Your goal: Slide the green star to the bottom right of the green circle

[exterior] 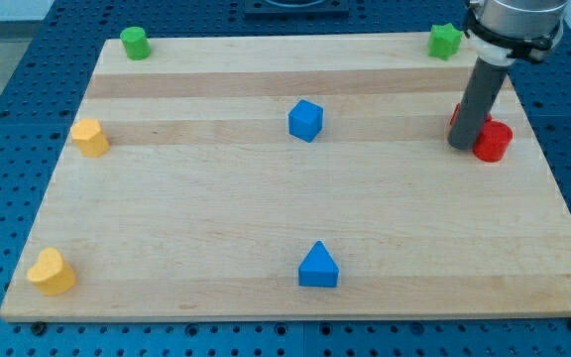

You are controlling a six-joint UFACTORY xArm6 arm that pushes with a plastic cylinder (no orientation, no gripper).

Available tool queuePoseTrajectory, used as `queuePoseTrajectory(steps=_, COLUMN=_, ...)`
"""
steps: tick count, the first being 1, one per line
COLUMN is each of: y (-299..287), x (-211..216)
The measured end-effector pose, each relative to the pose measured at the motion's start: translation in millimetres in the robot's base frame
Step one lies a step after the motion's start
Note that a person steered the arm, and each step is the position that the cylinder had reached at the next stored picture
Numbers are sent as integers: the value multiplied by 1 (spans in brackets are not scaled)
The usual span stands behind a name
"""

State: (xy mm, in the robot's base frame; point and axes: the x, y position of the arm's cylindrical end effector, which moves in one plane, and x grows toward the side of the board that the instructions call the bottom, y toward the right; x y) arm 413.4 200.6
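Observation:
The green star (445,41) sits at the board's top right corner. The green circle (135,43), a short cylinder, sits at the top left corner, far across the board from the star. My tip (463,146) rests on the board at the right side, below the star and apart from it. It stands right next to a red cylinder (493,141), touching or nearly touching it, with another red block (456,115) partly hidden behind the rod.
A blue cube (305,120) sits at upper centre. A blue triangle (318,266) sits at bottom centre. A yellow block (89,137) is at the left edge and a yellow heart (51,272) at the bottom left. The wooden board (266,218) lies on a blue pegboard.

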Motion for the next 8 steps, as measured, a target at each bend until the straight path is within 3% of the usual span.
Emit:
queuePoseTrajectory(steps=4, y=-53, x=-2)
queuePoseTrajectory(steps=8, y=-31, x=-76)
